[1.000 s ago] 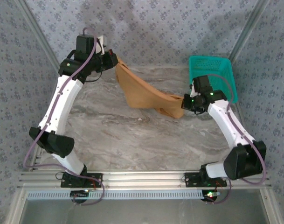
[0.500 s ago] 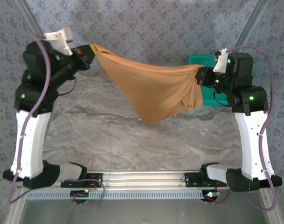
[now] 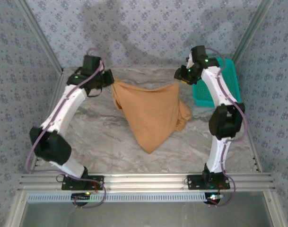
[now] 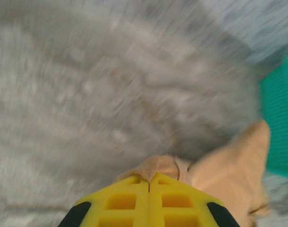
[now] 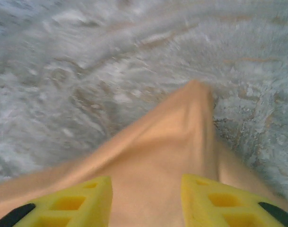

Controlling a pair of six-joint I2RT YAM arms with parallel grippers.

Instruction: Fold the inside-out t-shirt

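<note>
I see my left gripper (image 4: 149, 180) pinched together on one top corner of the shirt (image 3: 151, 113), my right gripper (image 5: 146, 184) with fingers apart and the cloth loose beyond them, the shirt hanging from the left one over the table (image 3: 96, 137), tapering toward me.

Grey marbled tabletop (image 3: 110, 142), veined in white and faint tan, closed in by walls (image 3: 148, 33) of pale blue-grey cloth printed with small floral motifs. Soft dark shadows across the back wall. Slanting metal posts (image 3: 250, 28) at the far corners, left and right. In the far right corner, a teal plastic basket (image 3: 231, 80) with latticed sides, resting on the marble close by the right wall. Along the near edge, parallel silver aluminium rails (image 3: 144, 182), and just in front of them a pale slotted strip (image 3: 144, 196) running side to side.
</note>
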